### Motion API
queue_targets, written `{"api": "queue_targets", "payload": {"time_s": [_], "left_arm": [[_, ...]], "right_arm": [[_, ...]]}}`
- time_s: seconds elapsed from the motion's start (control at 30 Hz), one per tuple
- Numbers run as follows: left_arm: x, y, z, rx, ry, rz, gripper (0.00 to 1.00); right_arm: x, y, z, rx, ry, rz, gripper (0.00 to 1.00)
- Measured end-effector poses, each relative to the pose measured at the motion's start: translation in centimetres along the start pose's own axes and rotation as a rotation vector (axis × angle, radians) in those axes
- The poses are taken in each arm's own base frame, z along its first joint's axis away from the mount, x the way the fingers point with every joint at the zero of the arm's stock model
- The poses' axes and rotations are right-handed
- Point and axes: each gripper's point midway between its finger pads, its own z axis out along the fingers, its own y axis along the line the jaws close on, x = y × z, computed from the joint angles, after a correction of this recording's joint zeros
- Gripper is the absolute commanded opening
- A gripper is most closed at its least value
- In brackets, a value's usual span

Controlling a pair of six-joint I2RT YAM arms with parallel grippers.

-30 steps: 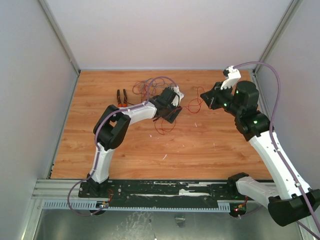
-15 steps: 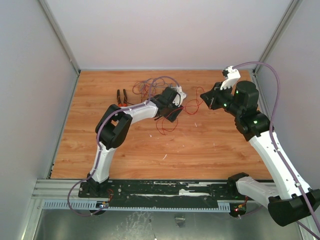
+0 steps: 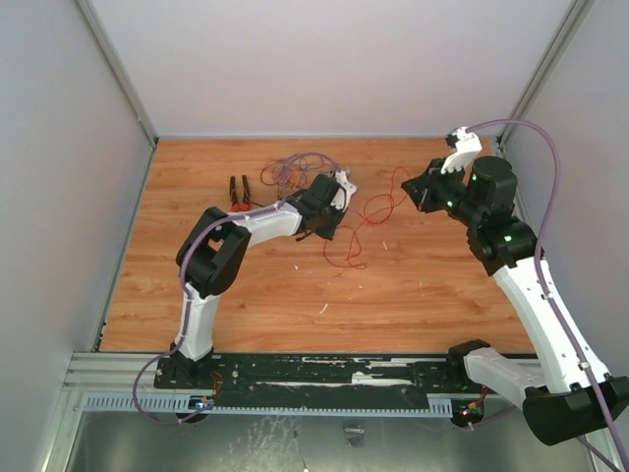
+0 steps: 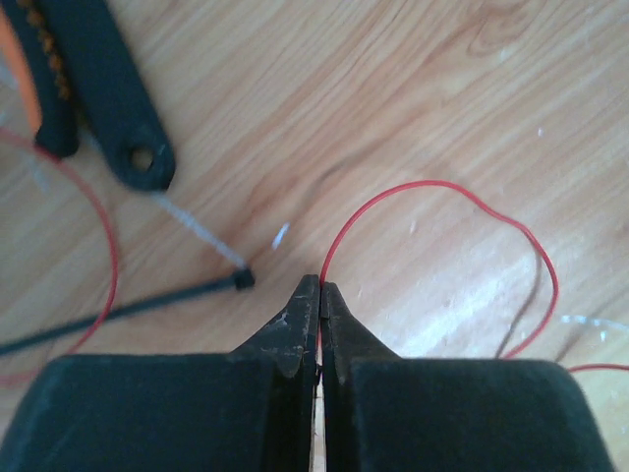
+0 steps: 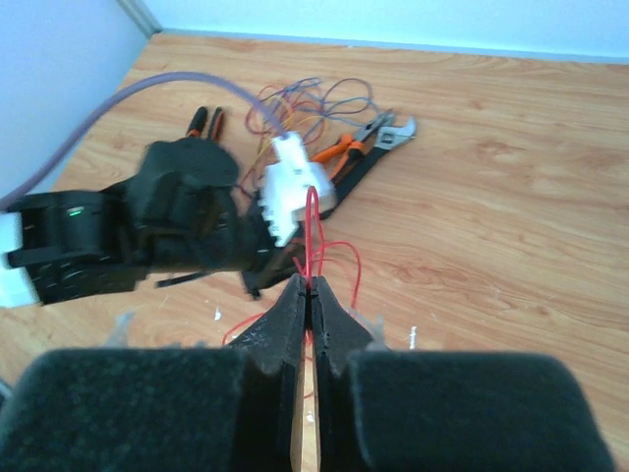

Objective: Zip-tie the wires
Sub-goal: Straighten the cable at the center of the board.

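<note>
The wires (image 3: 288, 169) lie in a loose red, orange and dark tangle at the back of the table. One red strand (image 3: 378, 205) runs from it between both grippers. My left gripper (image 3: 332, 228) is low over the table, shut on that red wire (image 4: 432, 192), which loops off to the right. My right gripper (image 3: 406, 189) is raised and also shut on the red wire (image 5: 313, 231). The zip tie (image 4: 128, 310), a thin black strip, lies flat on the wood just left of my left fingertips (image 4: 307, 295), apart from them.
Orange-handled pliers (image 3: 238, 192) lie left of the tangle. More pliers (image 5: 346, 150) and a wrench (image 5: 395, 131) lie beyond the left arm (image 5: 147, 236). Grey walls close off the left, right and back edges of the wooden table (image 3: 413, 295).
My left gripper has shut on the red wire. My right gripper has shifted slightly right and back, and the red strand between the two now hangs in a longer loop.
</note>
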Motion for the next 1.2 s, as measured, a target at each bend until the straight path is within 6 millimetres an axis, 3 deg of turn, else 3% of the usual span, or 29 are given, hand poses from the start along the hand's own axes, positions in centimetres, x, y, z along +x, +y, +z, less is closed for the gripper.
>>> {"api": "queue_targets", "payload": {"time_s": [0.1, 0.17, 0.27, 0.37, 0.47, 0.6, 0.67, 0.73, 0.87, 1.0, 1.2], "left_arm": [[0.4, 0.7, -2.1, -0.022, -0.013, -0.045, 0.00], [-0.6, 1.3, -4.1, -0.045, -0.057, -0.089, 0.00], [-2.9, 2.8, -7.9, -0.095, -0.168, -0.173, 0.00], [-3.8, 5.3, -12.2, -0.163, -0.290, -0.306, 0.00], [-1.4, 9.1, -16.3, -0.247, -0.388, -0.487, 0.00], [5.3, 13.0, -20.2, -0.377, -0.485, -0.724, 0.00], [8.1, 12.6, -21.1, -0.396, -0.515, -0.794, 0.00], [9.4, 11.9, -22.0, -0.392, -0.560, -0.842, 0.00], [10.4, 11.9, -24.1, -0.413, -0.680, -0.928, 0.00], [10.9, 12.3, -25.8, -0.444, -0.778, -0.986, 0.00], [13.1, 12.4, -25.8, -0.453, -0.838, -1.093, 0.00]], "right_arm": [[-0.5, -1.4, -0.4, 0.039, -0.016, 0.010, 0.00], [-0.7, -2.3, -0.7, 0.068, -0.024, 0.014, 0.00], [-0.8, -4.3, -1.0, 0.122, -0.034, 0.028, 0.00], [0.7, -7.4, -1.1, 0.199, -0.017, 0.070, 0.00], [3.6, -11.3, -1.6, 0.298, 0.024, 0.138, 0.00], [6.4, -14.6, -2.4, 0.408, 0.059, 0.198, 0.00], [6.9, -15.0, -2.4, 0.420, 0.063, 0.208, 0.00], [7.3, -15.1, -2.3, 0.418, 0.062, 0.212, 0.00], [8.9, -15.2, -1.9, 0.405, 0.086, 0.230, 0.00], [11.9, -15.2, -1.3, 0.386, 0.145, 0.267, 0.00], [16.8, -13.2, 0.1, 0.315, 0.280, 0.289, 0.00]]}}
